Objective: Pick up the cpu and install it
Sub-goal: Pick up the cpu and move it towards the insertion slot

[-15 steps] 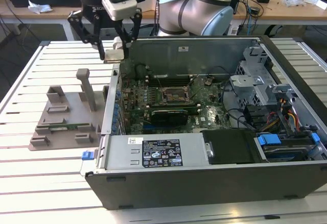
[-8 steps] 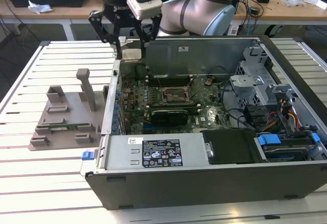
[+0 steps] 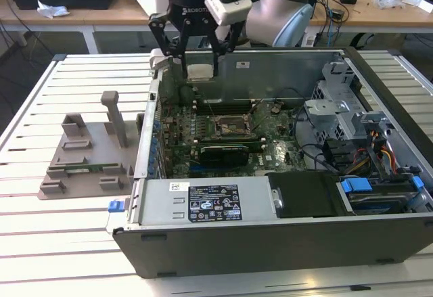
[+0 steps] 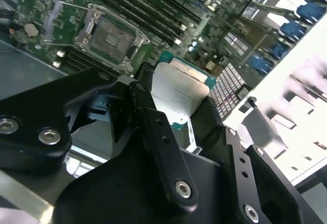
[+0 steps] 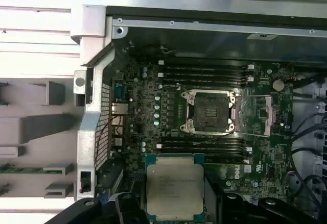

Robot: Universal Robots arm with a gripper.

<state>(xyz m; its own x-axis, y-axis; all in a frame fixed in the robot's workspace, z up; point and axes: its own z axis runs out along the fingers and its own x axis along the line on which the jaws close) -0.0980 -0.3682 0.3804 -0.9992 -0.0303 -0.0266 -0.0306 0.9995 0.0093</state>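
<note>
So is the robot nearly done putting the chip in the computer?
About halfway. Done: the chip is picked up, clamped in the gripper. In hand: it hangs above the green board. Left: the socket sits open and empty, so the chip is not yet installed.

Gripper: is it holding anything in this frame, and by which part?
Yes. The gripper holds the cpu, pinched by two opposite side edges with its metal top left bare. The chip hangs over the motherboard, not in the empty socket.
</note>
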